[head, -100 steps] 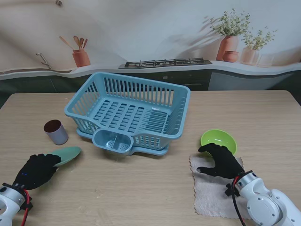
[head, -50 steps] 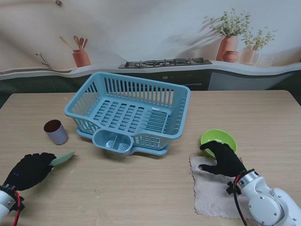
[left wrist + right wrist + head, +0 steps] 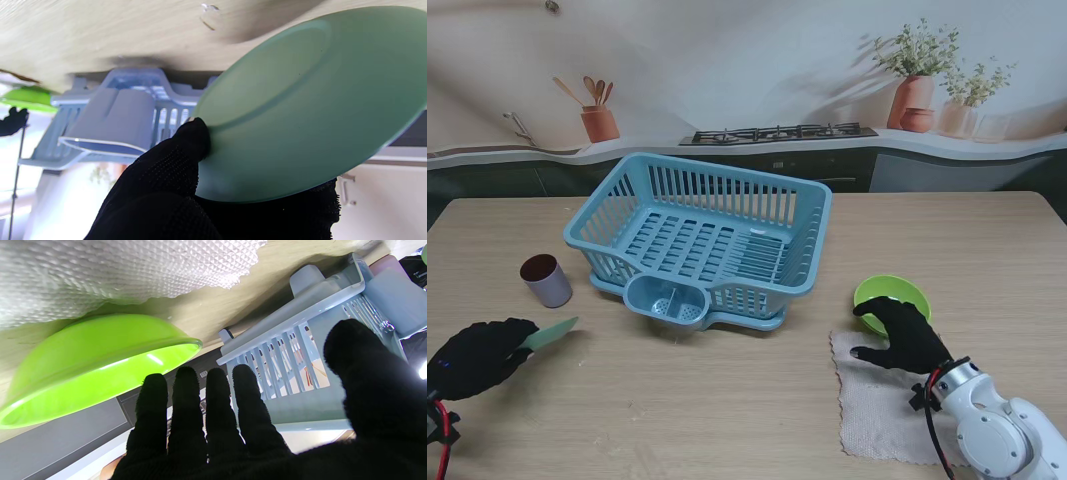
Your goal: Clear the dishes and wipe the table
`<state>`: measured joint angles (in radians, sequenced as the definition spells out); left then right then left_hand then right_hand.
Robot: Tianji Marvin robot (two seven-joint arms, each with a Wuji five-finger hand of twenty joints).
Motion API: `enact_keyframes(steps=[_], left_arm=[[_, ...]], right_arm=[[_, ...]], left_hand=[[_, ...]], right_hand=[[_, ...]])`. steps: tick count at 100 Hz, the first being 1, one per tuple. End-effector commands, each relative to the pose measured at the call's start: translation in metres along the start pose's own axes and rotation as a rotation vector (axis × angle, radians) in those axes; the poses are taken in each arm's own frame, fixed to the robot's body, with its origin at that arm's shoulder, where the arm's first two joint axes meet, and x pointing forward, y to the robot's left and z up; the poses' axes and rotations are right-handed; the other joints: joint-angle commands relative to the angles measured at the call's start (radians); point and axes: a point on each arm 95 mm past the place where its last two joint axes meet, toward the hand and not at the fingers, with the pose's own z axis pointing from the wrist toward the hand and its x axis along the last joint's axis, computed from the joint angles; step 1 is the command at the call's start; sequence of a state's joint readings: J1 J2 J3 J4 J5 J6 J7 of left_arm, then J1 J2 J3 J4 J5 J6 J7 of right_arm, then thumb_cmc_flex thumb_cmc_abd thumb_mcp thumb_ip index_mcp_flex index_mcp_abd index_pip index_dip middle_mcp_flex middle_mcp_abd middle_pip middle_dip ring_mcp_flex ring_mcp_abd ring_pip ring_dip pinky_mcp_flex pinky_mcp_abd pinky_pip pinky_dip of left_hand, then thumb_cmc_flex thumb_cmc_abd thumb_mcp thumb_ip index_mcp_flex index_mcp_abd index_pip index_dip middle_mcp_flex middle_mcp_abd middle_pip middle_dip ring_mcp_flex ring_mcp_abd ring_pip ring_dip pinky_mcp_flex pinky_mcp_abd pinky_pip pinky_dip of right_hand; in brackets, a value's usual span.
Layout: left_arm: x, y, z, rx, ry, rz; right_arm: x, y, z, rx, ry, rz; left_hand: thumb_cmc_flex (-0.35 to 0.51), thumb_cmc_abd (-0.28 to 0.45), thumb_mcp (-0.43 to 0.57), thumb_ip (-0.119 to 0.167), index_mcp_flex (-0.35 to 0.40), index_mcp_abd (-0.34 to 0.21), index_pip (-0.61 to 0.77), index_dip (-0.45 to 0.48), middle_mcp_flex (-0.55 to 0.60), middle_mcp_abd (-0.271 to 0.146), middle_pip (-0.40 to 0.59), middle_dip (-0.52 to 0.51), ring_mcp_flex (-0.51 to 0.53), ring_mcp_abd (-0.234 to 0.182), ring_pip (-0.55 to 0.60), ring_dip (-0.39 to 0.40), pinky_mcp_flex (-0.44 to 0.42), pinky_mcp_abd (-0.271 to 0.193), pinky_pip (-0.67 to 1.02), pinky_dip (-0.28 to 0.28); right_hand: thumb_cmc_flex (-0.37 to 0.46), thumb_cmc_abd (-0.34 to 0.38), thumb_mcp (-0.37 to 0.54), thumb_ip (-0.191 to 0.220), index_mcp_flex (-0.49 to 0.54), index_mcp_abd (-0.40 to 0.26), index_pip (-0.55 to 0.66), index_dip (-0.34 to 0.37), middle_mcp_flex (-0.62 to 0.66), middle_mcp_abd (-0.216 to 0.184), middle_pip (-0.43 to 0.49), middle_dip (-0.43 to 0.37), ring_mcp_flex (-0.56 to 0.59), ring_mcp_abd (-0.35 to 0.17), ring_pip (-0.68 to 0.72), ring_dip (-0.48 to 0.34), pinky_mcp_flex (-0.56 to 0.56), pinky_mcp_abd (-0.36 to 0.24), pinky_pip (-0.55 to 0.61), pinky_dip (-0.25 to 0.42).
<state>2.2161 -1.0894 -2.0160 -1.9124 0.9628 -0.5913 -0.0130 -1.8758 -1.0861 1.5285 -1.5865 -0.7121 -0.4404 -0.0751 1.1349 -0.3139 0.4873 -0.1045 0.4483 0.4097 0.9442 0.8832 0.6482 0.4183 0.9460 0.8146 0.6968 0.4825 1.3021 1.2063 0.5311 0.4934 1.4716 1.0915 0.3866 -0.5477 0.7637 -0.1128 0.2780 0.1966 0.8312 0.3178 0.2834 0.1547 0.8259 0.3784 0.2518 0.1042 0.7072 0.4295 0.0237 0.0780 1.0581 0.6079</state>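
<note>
L hand (image 3: 479,357) grips plate (image 3: 551,333) by its rim, tilted clear of bench (image 3: 727,400) at near left, prob so it can slot into rack (image 3: 702,240). R hand (image 3: 905,335), fingers spread & empty, reaches over cloth (image 3: 877,415) to bowl (image 3: 892,297) rim, near right

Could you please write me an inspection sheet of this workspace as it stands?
Surface: wooden table, no spills seen.
Job's things: blue dish rack at centre, nothing in it; green plate lifted off the table; lime bowl upright, right of the rack; light purple cup upright, left of the rack; beige cloth flat, nearer to me than the bowl.
Clutter: nothing seen.
Hands: left hand shut on the plate; right hand open, over the bowl's near rim.
Cables: red and black wires at both wrists.
Surroundings: printed kitchen backdrop.
</note>
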Motion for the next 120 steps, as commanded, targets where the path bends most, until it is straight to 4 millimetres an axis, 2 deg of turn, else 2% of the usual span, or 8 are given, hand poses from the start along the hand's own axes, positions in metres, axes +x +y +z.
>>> enact_keyframes(steps=[1, 22, 25, 58, 120], left_arm=[[0.003, -0.012, 0.001, 0.007, 0.020, 0.014], [0.003, -0.032, -0.001, 0.015, 0.054, 0.015], [0.003, -0.035, -0.001, 0.016, 0.060, 0.015], [0.010, -0.050, 0.006, 0.072, 0.097, -0.012], [0.063, -0.065, 0.028, 0.250, 0.129, -0.045]], right_arm=[[0.002, 0.001, 0.001, 0.007, 0.013, -0.005], [0.002, 0.002, 0.001, 0.000, 0.015, -0.005], [0.002, 0.003, 0.001, -0.002, 0.015, -0.005], [0.002, 0.004, 0.001, -0.009, 0.017, -0.004], [0.003, 0.004, 0.001, -0.019, 0.012, 0.007]], left_hand=[[0.156, 0.048, 0.093, 0.076, 0.006, -0.164, 0.173, 0.069, 0.011, 0.043, 0.027, 0.035, 0.038, -0.001, 0.083, 0.041, 0.070, -0.027, 0.153, 0.051], [0.151, 0.044, 0.096, 0.093, 0.015, -0.169, 0.173, 0.072, 0.028, 0.045, 0.042, 0.033, 0.088, -0.035, 0.124, 0.051, 0.146, -0.037, 0.207, 0.029], [0.144, 0.041, 0.103, 0.097, 0.016, -0.170, 0.173, 0.073, 0.030, 0.044, 0.046, 0.031, 0.093, -0.039, 0.131, 0.046, 0.152, -0.044, 0.225, 0.000], [0.141, 0.042, 0.108, 0.099, 0.011, -0.165, 0.175, 0.070, 0.031, 0.047, 0.048, 0.031, 0.112, -0.054, 0.146, 0.040, 0.191, -0.045, 0.250, -0.029], [0.147, 0.043, 0.104, 0.094, 0.010, -0.156, 0.177, 0.060, 0.029, 0.058, 0.045, 0.029, 0.115, -0.052, 0.150, 0.035, 0.202, -0.037, 0.262, -0.057]], right_hand=[[-0.035, 0.003, 0.015, 0.027, 0.003, -0.011, 0.004, -0.001, 0.003, -0.005, -0.001, 0.006, -0.007, -0.013, 0.010, 0.004, -0.005, -0.016, 0.006, 0.005], [-0.035, 0.004, 0.017, 0.027, 0.003, -0.011, 0.003, -0.002, 0.003, -0.005, -0.001, 0.006, -0.007, -0.013, 0.010, 0.004, -0.005, -0.017, 0.006, 0.004], [-0.034, 0.004, 0.018, 0.027, 0.003, -0.011, 0.003, -0.002, 0.003, -0.005, -0.001, 0.006, -0.007, -0.013, 0.010, 0.004, -0.005, -0.017, 0.006, 0.004], [-0.035, 0.004, 0.020, 0.026, 0.005, -0.011, 0.002, -0.002, 0.003, -0.005, -0.001, 0.006, -0.007, -0.013, 0.010, 0.004, -0.005, -0.017, 0.005, 0.004], [-0.036, 0.004, 0.022, 0.026, 0.004, -0.009, 0.000, -0.003, 0.002, -0.005, -0.003, 0.005, -0.007, -0.014, 0.005, 0.001, -0.006, -0.017, 0.004, 0.004]])
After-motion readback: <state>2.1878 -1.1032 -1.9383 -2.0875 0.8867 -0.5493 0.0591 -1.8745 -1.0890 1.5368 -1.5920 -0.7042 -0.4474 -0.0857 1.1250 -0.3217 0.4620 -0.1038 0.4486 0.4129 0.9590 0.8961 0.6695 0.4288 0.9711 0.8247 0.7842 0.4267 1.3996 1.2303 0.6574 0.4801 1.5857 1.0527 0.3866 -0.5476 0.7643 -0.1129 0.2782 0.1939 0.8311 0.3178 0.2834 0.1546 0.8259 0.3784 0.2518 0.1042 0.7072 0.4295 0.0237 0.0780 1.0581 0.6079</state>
